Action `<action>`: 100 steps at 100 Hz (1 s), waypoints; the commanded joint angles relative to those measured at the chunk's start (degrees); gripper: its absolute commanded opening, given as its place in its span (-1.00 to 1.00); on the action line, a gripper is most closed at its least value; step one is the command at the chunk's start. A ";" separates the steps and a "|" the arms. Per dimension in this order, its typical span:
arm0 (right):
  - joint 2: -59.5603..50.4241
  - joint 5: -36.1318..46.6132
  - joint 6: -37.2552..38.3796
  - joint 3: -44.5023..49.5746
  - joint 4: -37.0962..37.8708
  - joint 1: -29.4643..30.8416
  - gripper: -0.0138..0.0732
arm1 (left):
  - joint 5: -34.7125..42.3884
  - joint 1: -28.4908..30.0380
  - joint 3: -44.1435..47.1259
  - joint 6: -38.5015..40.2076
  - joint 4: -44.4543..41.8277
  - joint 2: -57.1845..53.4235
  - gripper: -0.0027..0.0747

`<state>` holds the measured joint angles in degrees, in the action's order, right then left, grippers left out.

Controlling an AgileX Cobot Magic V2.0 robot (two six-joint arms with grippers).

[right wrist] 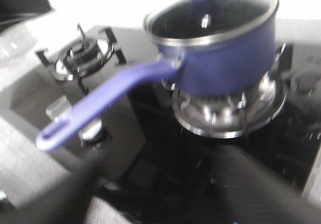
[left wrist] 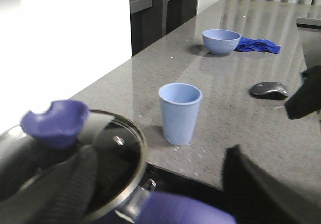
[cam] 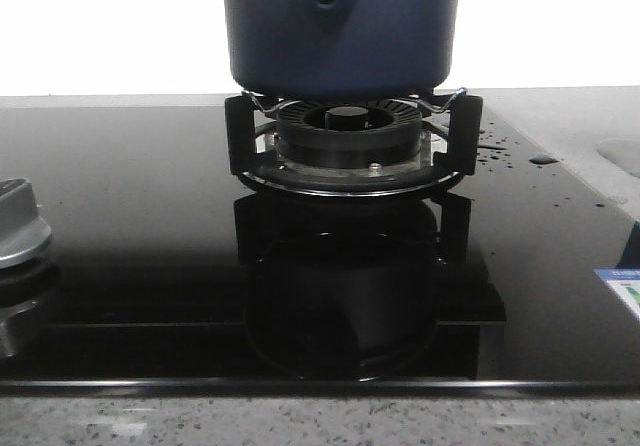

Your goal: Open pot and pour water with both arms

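The navy-blue pot sits on the black burner stand, and it also shows in the right wrist view. Its glass lid with a purple knob is on. The pot's long blue handle sticks out sideways. My left gripper is open, its black fingers held off from the pot. My right gripper is open and blurred, high above the cooktop, touching nothing. Water droplets lie on the glass right of the burner.
A light-blue cup stands on the grey counter beside the stove. Farther off are a blue bowl, a blue cloth and a black mouse. A second burner and a metal stove knob are nearby.
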<state>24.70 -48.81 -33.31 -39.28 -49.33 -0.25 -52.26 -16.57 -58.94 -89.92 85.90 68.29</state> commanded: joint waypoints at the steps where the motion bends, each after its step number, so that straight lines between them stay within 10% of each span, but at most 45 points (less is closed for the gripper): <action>1: 0.81 3.92 -1.12 -2.80 -2.74 0.25 0.80 | 1.01 -1.61 -5.79 -0.51 3.28 3.75 0.53; 100: 0.81 4.30 -1.12 -6.43 -0.59 0.25 0.81 | 1.90 -7.24 -24.73 -0.51 3.21 30.16 0.39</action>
<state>24.70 -48.61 -33.67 -43.93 -48.86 -0.25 -50.30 -22.93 -82.02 -90.61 86.47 100.59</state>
